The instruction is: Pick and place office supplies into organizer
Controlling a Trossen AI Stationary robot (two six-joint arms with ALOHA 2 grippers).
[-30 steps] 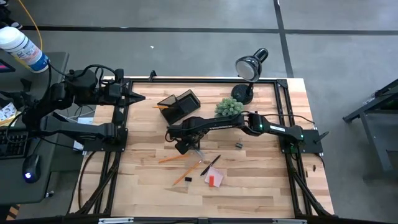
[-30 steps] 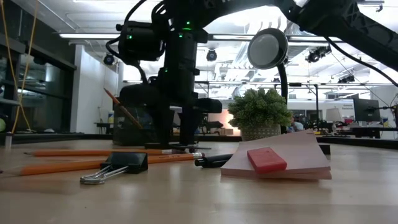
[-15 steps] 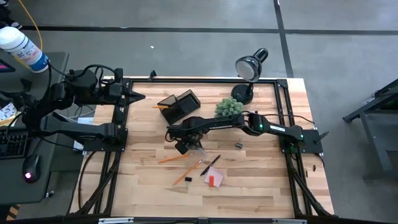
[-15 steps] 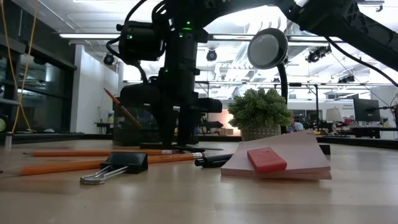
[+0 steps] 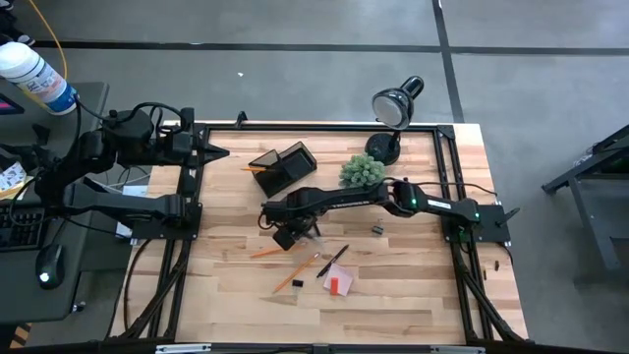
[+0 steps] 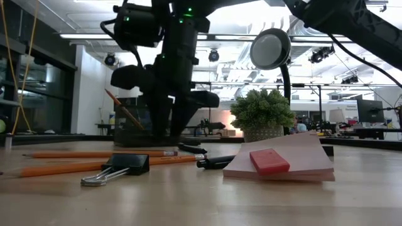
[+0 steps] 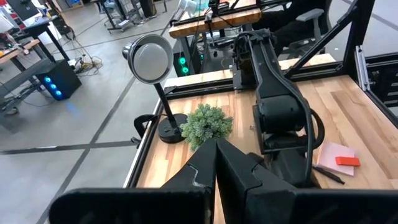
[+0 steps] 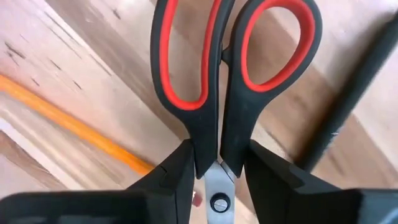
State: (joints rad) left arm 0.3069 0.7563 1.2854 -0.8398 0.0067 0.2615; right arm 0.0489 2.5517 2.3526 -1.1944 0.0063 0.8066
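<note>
The right gripper [image 8: 214,177] is pinching the scissors [image 8: 230,81] between its two dark fingers [image 8: 171,180], which are pressing on either side of the handles just above the metal pivot screw. In the right wrist view the scissors' long axis is running straight away from the gripper, with the two loops pointing outward; they are black plastic ovals lined in smooth orange-red. Below them lie the pale wood-grain table [image 8: 74,56], a slim orange pencil [image 8: 74,127] lying slantwise, and a thin black pen [image 8: 348,99].

In the high view the right gripper [image 5: 291,229] is hanging just in front of the organizer [image 5: 285,165], a dark boxy holder tilted on the table, with a pencil leaning out of it. The pink sticky-note pad [image 5: 339,284], flat and square, is lying farther from the organizer, beyond the loose pencils. In the low view a black binder clip [image 6: 122,166] with wire handles is sitting near the camera.

The left gripper [image 7: 214,158], fingers pressed together, is waiting above the table, well apart from the organizer.
</note>
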